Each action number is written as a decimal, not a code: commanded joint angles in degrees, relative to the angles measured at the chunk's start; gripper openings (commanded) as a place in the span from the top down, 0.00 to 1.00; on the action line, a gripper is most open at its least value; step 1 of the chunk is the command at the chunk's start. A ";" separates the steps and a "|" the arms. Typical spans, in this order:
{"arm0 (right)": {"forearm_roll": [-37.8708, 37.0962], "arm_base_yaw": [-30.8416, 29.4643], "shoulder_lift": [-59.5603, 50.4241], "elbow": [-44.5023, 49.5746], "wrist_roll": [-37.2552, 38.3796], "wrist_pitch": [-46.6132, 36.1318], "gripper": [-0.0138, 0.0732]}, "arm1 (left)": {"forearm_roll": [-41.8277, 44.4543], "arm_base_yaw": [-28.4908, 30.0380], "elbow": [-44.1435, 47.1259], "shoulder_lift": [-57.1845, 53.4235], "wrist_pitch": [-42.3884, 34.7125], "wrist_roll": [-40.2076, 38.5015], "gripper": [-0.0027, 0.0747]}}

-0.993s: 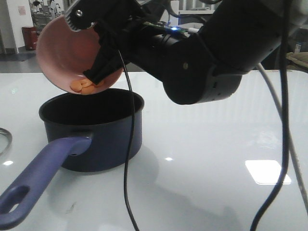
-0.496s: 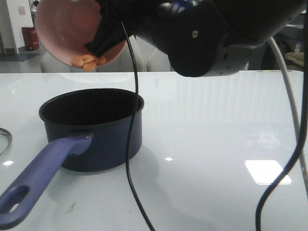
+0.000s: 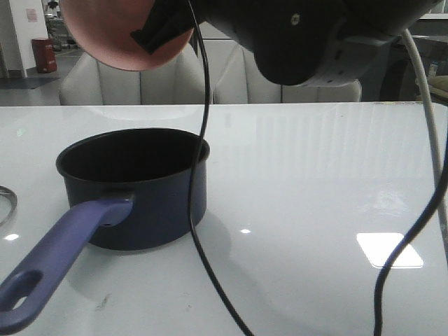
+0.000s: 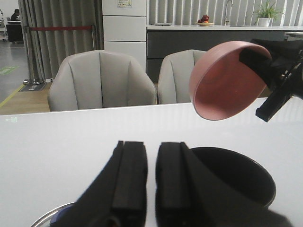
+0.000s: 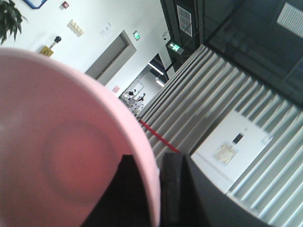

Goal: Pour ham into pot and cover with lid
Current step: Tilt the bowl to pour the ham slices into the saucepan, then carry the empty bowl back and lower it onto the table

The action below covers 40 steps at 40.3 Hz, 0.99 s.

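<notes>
Lifting higher than before, pink bowl now shows no ham.

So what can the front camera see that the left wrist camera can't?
Only the front view shows the pot's long purple-blue handle and a hanging black cable. Only the left wrist view shows the left gripper, its fingers close together, plus the pink bowl's inside, where no ham is visible, and a bit of shiny metal rim. Both show the pot and the pink bowl held tilted high above it by the right gripper.
</notes>
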 commanded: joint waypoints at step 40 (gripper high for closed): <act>24.34 -15.55 -21.00 -5.15 11.68 79.77 0.68 | -0.05 -0.43 -1.52 0.51 -4.45 -0.08 0.77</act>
